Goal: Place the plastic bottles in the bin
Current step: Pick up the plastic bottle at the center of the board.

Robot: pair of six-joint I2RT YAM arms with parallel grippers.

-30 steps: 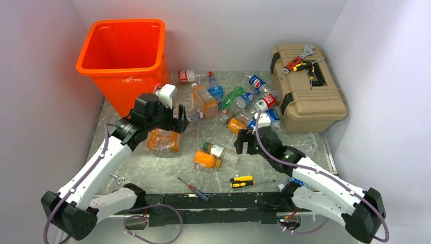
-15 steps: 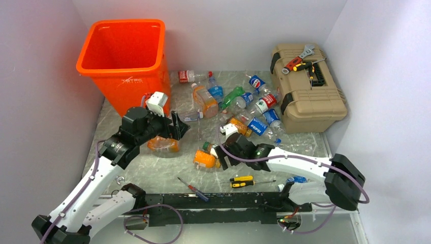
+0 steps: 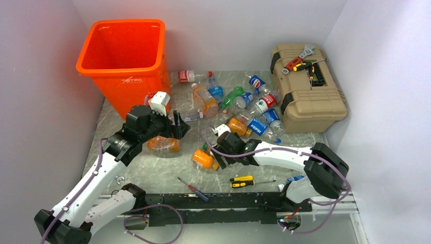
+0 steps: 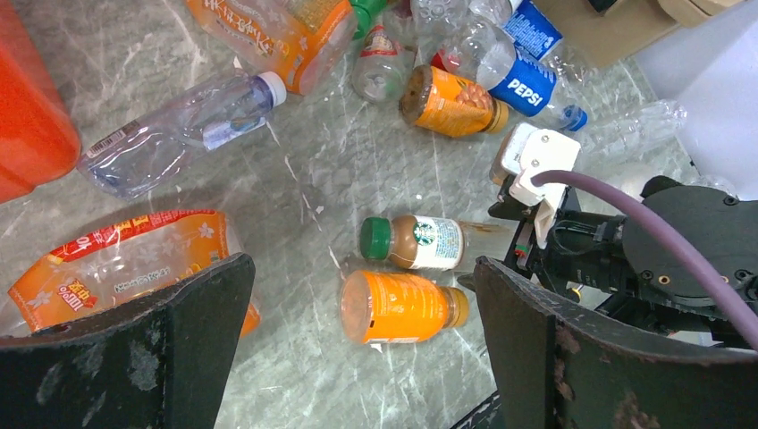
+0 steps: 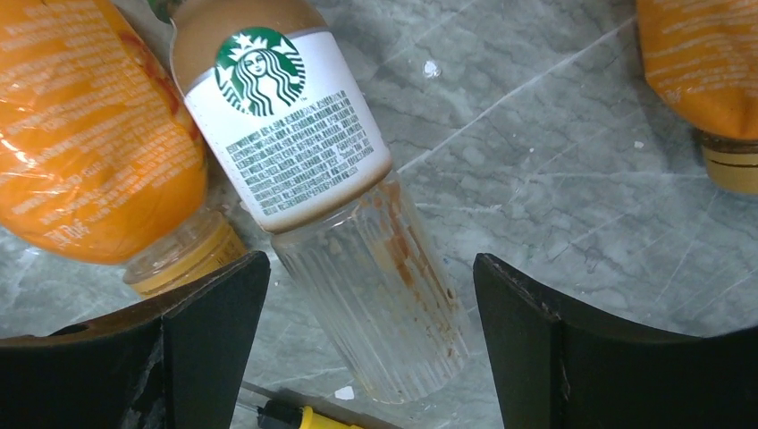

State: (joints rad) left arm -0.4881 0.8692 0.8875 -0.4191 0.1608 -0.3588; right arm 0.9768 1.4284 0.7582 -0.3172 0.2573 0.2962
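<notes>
Several plastic bottles (image 3: 239,96) lie on the marble table right of the orange bin (image 3: 120,68). My right gripper (image 5: 371,349) is open and low over a Starbucks bottle (image 5: 304,170), its fingers on either side of the clear ribbed end without touching it. A small orange bottle (image 5: 89,152) lies against the Starbucks bottle's left side. My left gripper (image 4: 357,349) hangs open above that orange bottle (image 4: 398,307), empty. A crushed orange-labelled bottle (image 4: 116,259) lies by its left finger (image 4: 134,357). In the top view the left gripper (image 3: 178,124) is near the bin and the right gripper (image 3: 218,155) at mid-table.
A tan toolbox (image 3: 307,86) with tools on its lid stands at the back right. Three screwdrivers (image 3: 241,181) lie near the front edge, one yellow handle (image 5: 308,418) just below my right fingers. White walls close in the left, back and right sides.
My right arm has swung left and down from the bottle cluster onto the Starbucks bottle. The left arm has shifted slightly, its gripper still open.
</notes>
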